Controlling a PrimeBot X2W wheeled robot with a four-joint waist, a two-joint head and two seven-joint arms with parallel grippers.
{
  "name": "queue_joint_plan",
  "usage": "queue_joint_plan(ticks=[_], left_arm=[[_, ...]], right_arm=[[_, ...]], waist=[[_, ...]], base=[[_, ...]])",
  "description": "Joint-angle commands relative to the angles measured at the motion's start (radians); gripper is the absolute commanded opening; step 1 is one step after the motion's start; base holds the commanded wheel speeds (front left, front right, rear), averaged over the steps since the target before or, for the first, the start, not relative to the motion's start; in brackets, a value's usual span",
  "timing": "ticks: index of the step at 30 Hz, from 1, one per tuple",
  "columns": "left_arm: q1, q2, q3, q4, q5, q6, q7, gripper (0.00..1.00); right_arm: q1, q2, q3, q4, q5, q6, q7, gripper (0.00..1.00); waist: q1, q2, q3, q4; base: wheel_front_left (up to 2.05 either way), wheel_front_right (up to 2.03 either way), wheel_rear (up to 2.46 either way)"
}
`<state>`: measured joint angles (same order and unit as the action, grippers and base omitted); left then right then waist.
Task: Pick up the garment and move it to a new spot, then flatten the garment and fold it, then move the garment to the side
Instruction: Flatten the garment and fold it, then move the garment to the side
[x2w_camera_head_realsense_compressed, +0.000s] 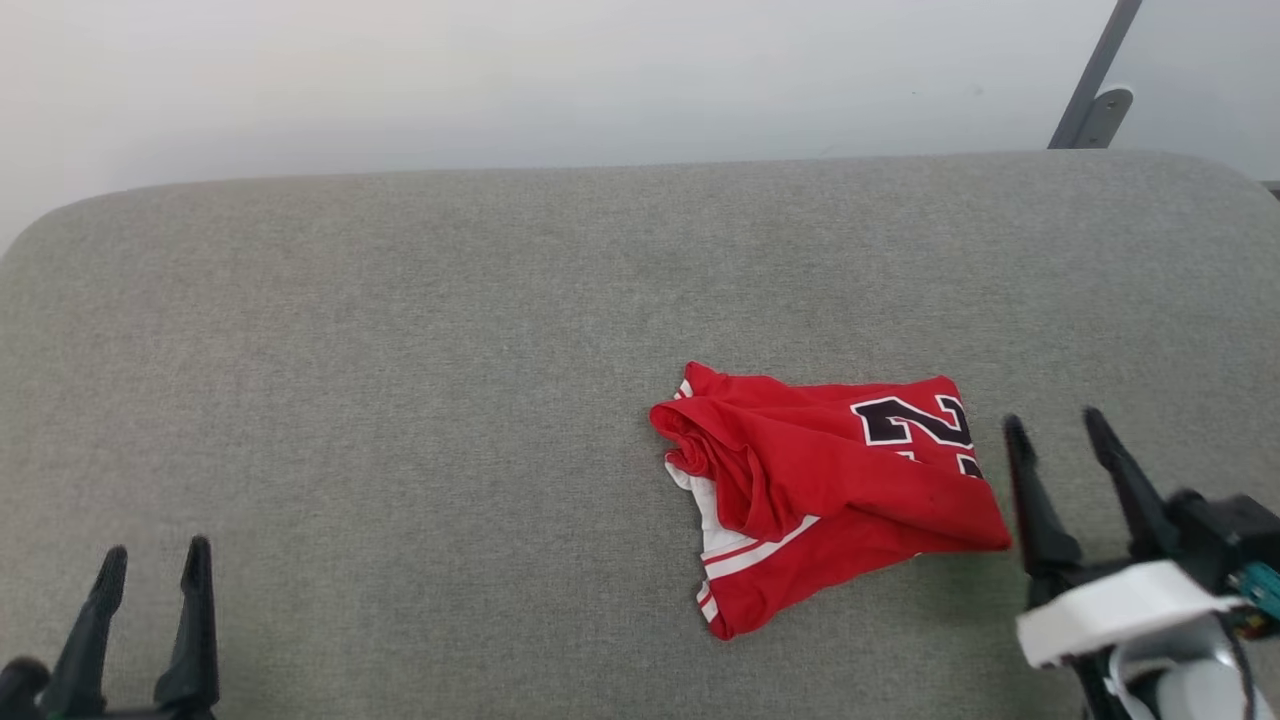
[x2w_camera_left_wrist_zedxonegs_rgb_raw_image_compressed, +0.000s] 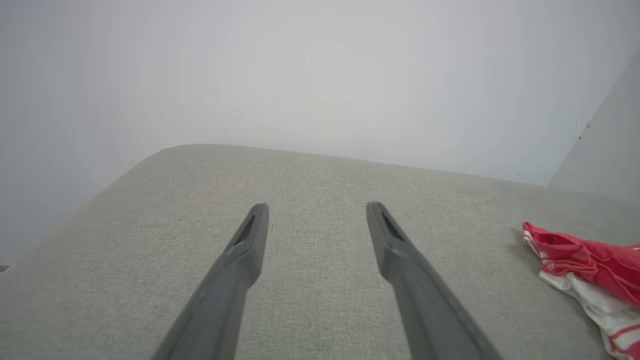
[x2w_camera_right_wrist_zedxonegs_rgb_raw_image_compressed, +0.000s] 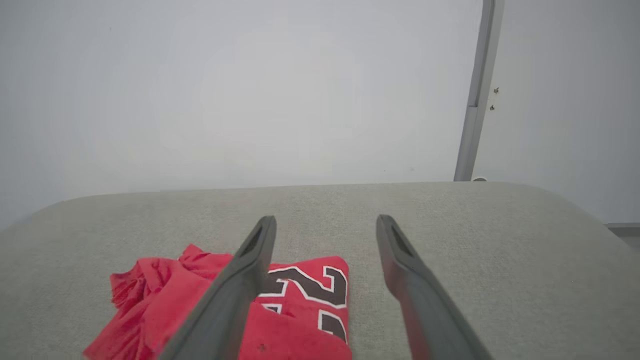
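Observation:
The garment (x2w_camera_head_realsense_compressed: 830, 490) is a red jersey with white trim and black numerals, lying in a folded, slightly rumpled bundle on the grey cushion (x2w_camera_head_realsense_compressed: 400, 350), right of centre. My right gripper (x2w_camera_head_realsense_compressed: 1058, 428) stands open just to the garment's right, empty, close to its edge without touching it. In the right wrist view the garment (x2w_camera_right_wrist_zedxonegs_rgb_raw_image_compressed: 300, 305) lies under and left of the left finger of my right gripper (x2w_camera_right_wrist_zedxonegs_rgb_raw_image_compressed: 325, 227). My left gripper (x2w_camera_head_realsense_compressed: 155, 560) is open and empty at the lower left, far from the garment. The left wrist view has the garment (x2w_camera_left_wrist_zedxonegs_rgb_raw_image_compressed: 590, 270) at its right edge, beyond my left gripper (x2w_camera_left_wrist_zedxonegs_rgb_raw_image_compressed: 315, 212).
The grey cushion has rounded far corners and ends at a pale wall (x2w_camera_head_realsense_compressed: 500, 80). A grey metal bar with a bracket (x2w_camera_head_realsense_compressed: 1095, 95) leans behind the far right corner. Bare cushion stretches left of and behind the garment.

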<state>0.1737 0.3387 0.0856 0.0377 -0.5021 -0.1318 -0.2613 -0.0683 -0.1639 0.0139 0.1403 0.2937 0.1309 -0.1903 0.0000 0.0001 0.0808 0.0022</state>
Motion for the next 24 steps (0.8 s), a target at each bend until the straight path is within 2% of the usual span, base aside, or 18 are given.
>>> queue_joint_plan(ticks=[1, 9, 20, 24], left_arm=[[0.015, -0.006, 0.004, -0.008, 0.002, 0.002, -0.005, 1.0], [0.068, -0.024, 0.03, -0.06, 0.012, 0.002, -0.005, 1.0], [0.037, -0.026, 0.006, -0.077, -0.006, 0.002, -0.005, 1.0], [0.013, -0.019, -0.001, -0.085, -0.016, 0.002, -0.005, 1.0]], right_arm=[[0.012, 0.003, -0.011, -0.006, -0.009, -0.001, 0.004, 1.0], [0.091, 0.038, -0.096, -0.1, -0.032, -0.001, 0.048, 1.0], [0.053, 0.042, -0.07, -0.12, -0.037, -0.001, 0.102, 1.0], [-0.005, 0.016, -0.062, -0.103, -0.017, -0.001, 0.199, 1.0]], waist=[[0.0, -0.0001, 0.0, 0.003], [0.0, -0.0001, 0.008, 0.012], [0.0, -0.0001, 0.027, 0.008], [0.0, -0.0001, 0.069, 0.007]], base=[[0.0, 0.0, 0.0], [0.0, 0.0, 0.0], [0.0, 0.0, 0.0], [0.0, 0.0, 0.0]])
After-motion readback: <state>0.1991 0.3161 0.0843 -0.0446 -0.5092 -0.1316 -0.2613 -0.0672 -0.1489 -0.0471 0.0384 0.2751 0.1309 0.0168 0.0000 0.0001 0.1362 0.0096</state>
